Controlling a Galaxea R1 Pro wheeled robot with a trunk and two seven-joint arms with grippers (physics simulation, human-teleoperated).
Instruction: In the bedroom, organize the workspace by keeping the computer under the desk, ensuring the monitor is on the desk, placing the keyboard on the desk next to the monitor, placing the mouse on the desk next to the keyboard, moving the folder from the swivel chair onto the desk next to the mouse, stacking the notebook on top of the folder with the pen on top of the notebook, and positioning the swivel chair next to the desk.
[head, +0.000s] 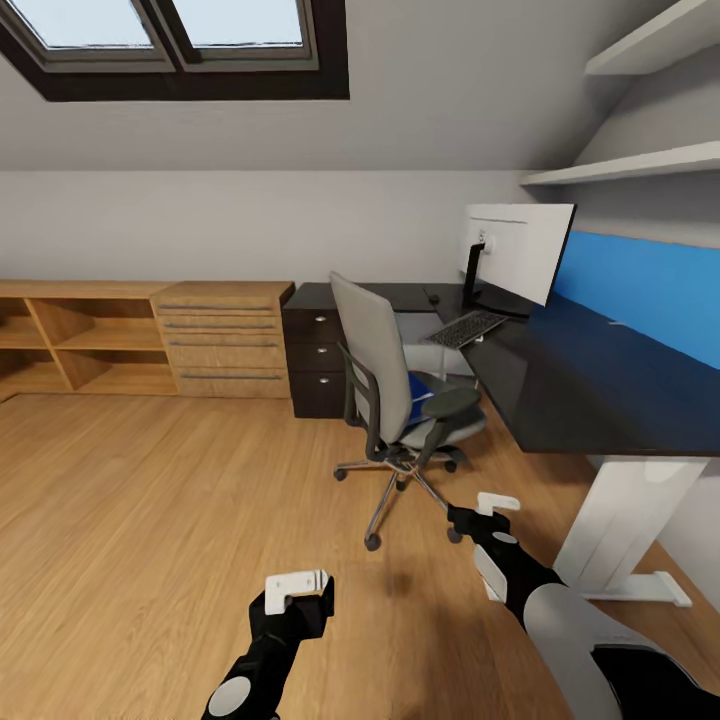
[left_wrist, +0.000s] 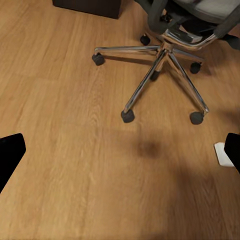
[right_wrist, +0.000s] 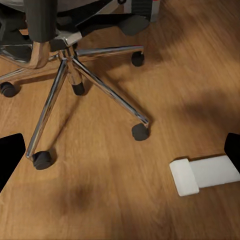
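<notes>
Both grippers hang low over the wood floor (head: 150, 500) at the near edge of the head view: the left gripper (head: 298, 590) to the left, the right gripper (head: 490, 520) further forward and close to the desk's white leg (head: 620, 520). Each holds nothing and its fingers stand wide apart; in the wrist views the dark fingertips (left_wrist: 10, 155) (right_wrist: 10, 155) sit at opposite edges with bare floor between them

Ahead of them stands the chair (head: 385, 380), grey back turned toward the camera, its chrome base (left_wrist: 160, 65) (right_wrist: 70, 70) on castors on the floor just beside the desk (head: 560, 380). On its seat lies the blue folder (head: 420, 392), partly hidden by the backrest and armrest

On the black desk, the monitor (head: 515, 250) stands with its white back to the camera, near the corner by the blue wall panel (head: 650, 285). The keyboard (head: 466, 328) lies just in front of the monitor's foot, overhanging the desk edge a little. A small dark thing behind it, likely the mouse (head: 432, 297), sits on the desk's far wing. The desk's drawers (head: 315, 355) with round knobs meet a light wooden drawer unit (head: 220, 340)
</notes>
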